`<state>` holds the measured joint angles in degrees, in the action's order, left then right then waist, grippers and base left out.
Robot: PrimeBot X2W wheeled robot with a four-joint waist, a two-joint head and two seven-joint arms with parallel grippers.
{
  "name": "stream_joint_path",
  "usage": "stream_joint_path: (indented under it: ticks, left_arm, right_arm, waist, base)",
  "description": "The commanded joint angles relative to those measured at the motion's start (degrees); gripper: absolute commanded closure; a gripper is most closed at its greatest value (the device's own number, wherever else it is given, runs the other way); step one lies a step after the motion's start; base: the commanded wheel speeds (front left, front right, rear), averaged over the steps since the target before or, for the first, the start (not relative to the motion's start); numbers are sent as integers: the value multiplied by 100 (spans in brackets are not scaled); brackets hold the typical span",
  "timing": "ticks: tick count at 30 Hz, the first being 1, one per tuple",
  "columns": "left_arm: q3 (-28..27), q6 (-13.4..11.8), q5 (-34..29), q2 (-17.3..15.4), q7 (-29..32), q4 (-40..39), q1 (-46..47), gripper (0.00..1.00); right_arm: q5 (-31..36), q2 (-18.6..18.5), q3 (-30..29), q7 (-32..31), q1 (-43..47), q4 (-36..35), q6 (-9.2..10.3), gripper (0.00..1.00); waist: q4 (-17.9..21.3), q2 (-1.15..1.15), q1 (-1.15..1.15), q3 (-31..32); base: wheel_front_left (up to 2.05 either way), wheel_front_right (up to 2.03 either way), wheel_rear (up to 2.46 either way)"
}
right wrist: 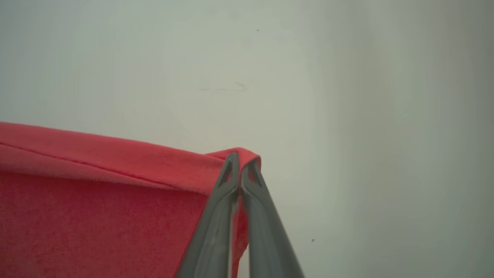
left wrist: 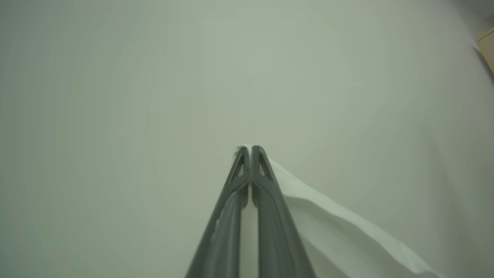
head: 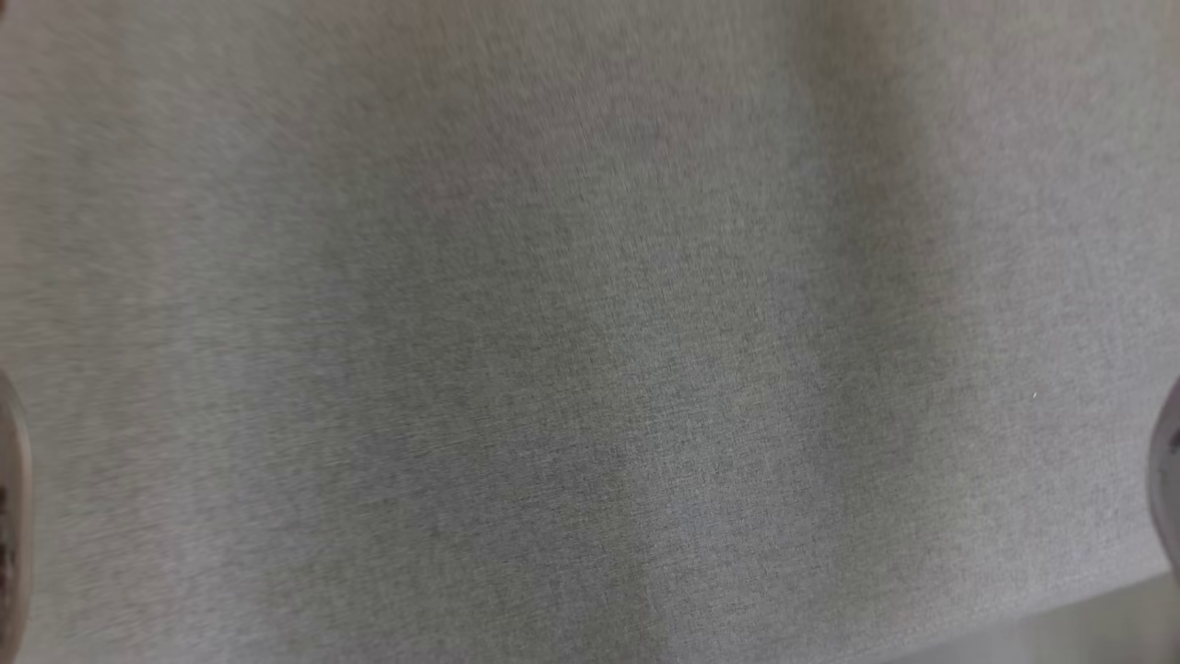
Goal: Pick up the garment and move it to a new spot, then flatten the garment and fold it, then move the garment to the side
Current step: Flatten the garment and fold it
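Note:
In the right wrist view my right gripper (right wrist: 241,156) is shut on a folded edge of the red garment (right wrist: 96,200). The red cloth, with a stitched hem line, stretches away to the left of the fingers over a pale surface. My left gripper (left wrist: 251,148), seen in the left wrist view, is shut on a corner of white cloth (left wrist: 339,231) that trails off to the lower right. Close-up grey woven fabric (head: 590,332), blurred, spans the head view. I cannot tell whether it belongs to the garment.
A pale, plain surface (right wrist: 347,96) lies behind both grippers. A tan object (left wrist: 487,44) sits at the top right corner of the left wrist view. In the head view, a pale rounded part (head: 11,516) shows at the left edge and a grey one (head: 1169,480) at the right.

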<state>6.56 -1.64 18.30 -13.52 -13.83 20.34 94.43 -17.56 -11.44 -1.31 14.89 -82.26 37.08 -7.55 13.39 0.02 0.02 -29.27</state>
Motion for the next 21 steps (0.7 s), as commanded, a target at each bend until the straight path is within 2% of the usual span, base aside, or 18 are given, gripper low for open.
stream_joint_path:
  ticks: [1,4,8,14,18,21]
  left_arm:
    - [-24,69,-18,-1,-76,-112,177,100]
    - [-66,236,-26,-15,-120,-217,14,100]
    - [-166,413,-51,-33,-134,-343,-536,100]
    - [-116,707,162,189,-138,-362,-1424,100]
    - [-111,782,479,304,-116,-272,-1732,100]
    - [-28,819,723,355,101,-277,-2150,100]
  right_arm:
    - [350,153,-251,27,-50,-335,13,100]
    - [924,403,-539,19,291,-917,13,100]
    - [1284,521,-357,23,649,-1115,13,100]
    - [1303,239,99,23,1107,-881,13,100]
    - [1198,1,405,5,1264,-587,14,100]
    - [924,-230,807,-321,1440,-344,14,100]
  waist:
    - [297,-2,-2,-598]
    - [298,-2,-2,-861]
    - [289,-2,-2,-1107]
    - [102,-2,-2,-1140]
    - [1,-2,-2,-976]
    - [-115,-2,-2,-745]
  base:
    - [0,0,0]
    - [0,0,0]
    - [0,0,0]
    - [0,0,0]
    - [0,0,0]
    - [0,0,0]
